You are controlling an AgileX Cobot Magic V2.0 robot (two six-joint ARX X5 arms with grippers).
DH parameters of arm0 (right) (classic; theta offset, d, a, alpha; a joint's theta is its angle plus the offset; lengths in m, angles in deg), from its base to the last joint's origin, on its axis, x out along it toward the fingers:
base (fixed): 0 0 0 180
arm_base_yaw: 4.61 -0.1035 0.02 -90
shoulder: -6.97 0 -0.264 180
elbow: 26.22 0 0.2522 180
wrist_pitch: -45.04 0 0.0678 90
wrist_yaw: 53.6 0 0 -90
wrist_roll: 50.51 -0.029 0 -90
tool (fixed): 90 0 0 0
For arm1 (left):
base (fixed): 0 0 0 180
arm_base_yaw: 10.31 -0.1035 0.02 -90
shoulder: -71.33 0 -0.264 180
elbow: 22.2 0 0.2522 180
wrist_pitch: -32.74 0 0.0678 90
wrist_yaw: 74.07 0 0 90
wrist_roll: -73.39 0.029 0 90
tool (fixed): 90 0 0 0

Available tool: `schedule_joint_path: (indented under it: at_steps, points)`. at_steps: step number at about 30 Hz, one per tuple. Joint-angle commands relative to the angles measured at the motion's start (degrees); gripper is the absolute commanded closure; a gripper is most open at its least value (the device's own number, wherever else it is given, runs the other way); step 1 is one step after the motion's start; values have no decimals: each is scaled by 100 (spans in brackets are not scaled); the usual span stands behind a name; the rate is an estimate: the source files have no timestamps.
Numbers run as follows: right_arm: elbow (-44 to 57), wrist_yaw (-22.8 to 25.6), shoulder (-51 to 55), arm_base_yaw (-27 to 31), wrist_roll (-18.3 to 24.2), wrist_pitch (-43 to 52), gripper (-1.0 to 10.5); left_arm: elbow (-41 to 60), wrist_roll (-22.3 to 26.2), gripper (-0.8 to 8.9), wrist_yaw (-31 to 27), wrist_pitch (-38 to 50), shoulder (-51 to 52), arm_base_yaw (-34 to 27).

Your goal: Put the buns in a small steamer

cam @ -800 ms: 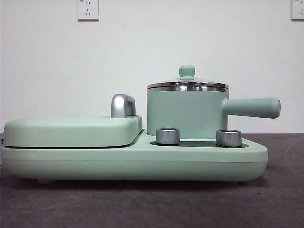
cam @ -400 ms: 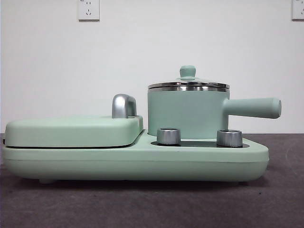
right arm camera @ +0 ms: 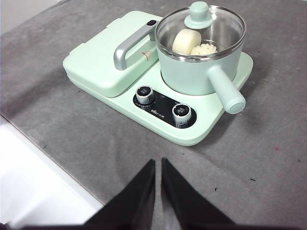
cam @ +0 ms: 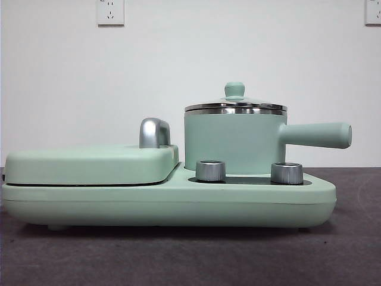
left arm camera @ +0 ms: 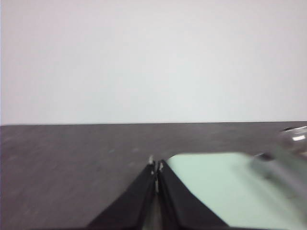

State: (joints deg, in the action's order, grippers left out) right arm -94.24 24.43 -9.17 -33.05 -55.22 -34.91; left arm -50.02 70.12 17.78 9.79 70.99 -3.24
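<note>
Both buns (right arm camera: 187,41) already lay inside the steamer (right arm camera: 199,64), seen through its glass lid (right arm camera: 201,24): the smooth one toward the grill plate (right arm camera: 108,57), the ridged one (right arm camera: 204,49) just beside it, the two seemingly touching. The lid sat level on the steel rim, so by my reading the task looked finished, with no carrying move left.

The steamer stood on the cooker base (right arm camera: 192,136), at the end away from the grill plate, behind the two knobs (right arm camera: 144,94). Its long handle (right arm camera: 225,91) ran out over the base's front corner, pointing roughly toward the right gripper (right arm camera: 158,165).

The right gripper hung high over the bench's (right arm camera: 72,124) front part, well apart from the base, its jaws closed to a thin slit and gripping nothing. From there the steamer lay straight ahead and below, beyond the knobs. The left gripper (left arm camera: 157,166) sat low near the bench, jaws pressed together and empty, with a corner of the grill plate just past its tips; the steamer itself was not clearly visible from it. Neither arm showed in the front view.

If anything more were wanted at the steamer, the right arm seemed the better placed, facing the handle's free end.
</note>
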Motion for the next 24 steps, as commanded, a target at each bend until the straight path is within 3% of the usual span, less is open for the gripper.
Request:
schedule_joint_path:
  at_steps: [1,7,16,24]
  points:
    - [-48,7,-7,-31,26,55,927,673,-116,807,-4,378,15,-299]
    - [-48,-2,-7,-28,26,57,927,1276,-245,807,-22,402,15,-807]
    - [-48,-2,-7,-31,26,57,927,1333,-170,807,-22,-173,15,-846]
    - [-50,-2,-7,-31,26,57,927,1333,-107,807,-22,-151,15,-846]
